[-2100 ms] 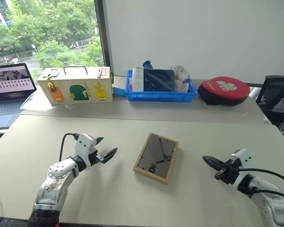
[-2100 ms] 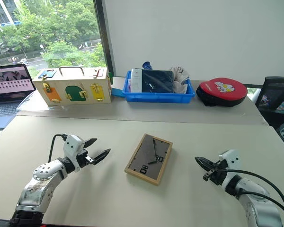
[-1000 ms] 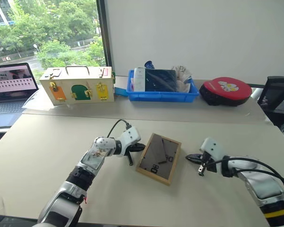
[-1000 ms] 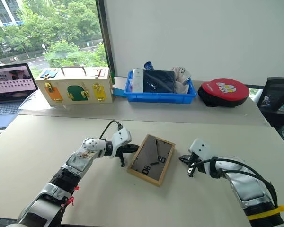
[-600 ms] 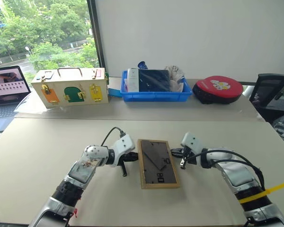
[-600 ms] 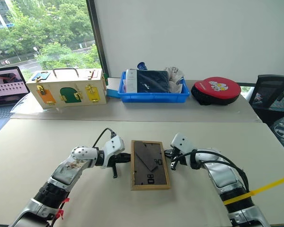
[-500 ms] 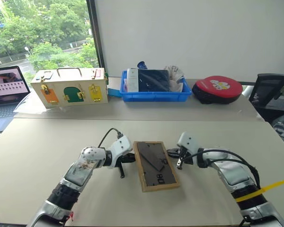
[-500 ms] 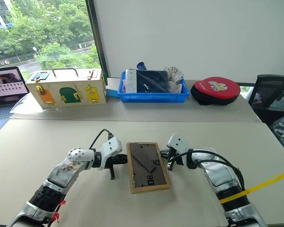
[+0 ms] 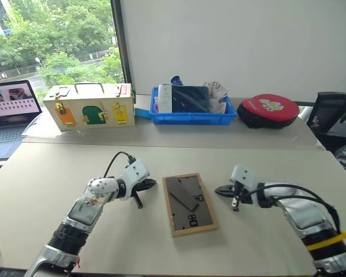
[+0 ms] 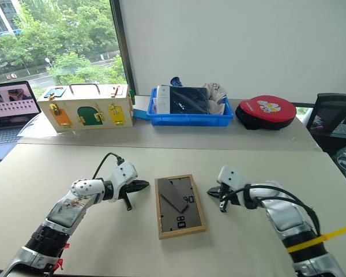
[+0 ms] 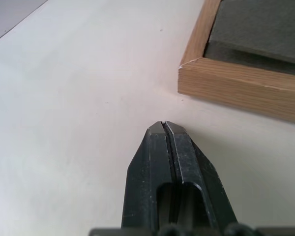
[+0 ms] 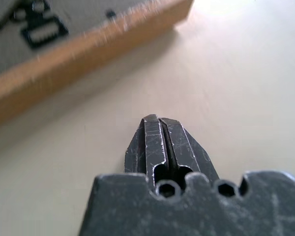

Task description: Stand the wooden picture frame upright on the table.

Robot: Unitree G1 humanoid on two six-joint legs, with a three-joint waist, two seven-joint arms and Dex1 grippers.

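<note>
Two closed grippers, left gripper [image 9: 151,184] and right gripper [image 9: 218,190], are flanking the picture frame [image 9: 190,203] lying face-down on the table [image 9: 57,173], likely needing an edge lifted next.

Wooden picture frame [image 9: 190,203] lying back up, front picture hidden. Black marks on back. Laptop [image 9: 11,112] cut by picture edge. Blue bin [image 9: 194,109] contents indistinct, possibly cloth and a bottle.
</note>
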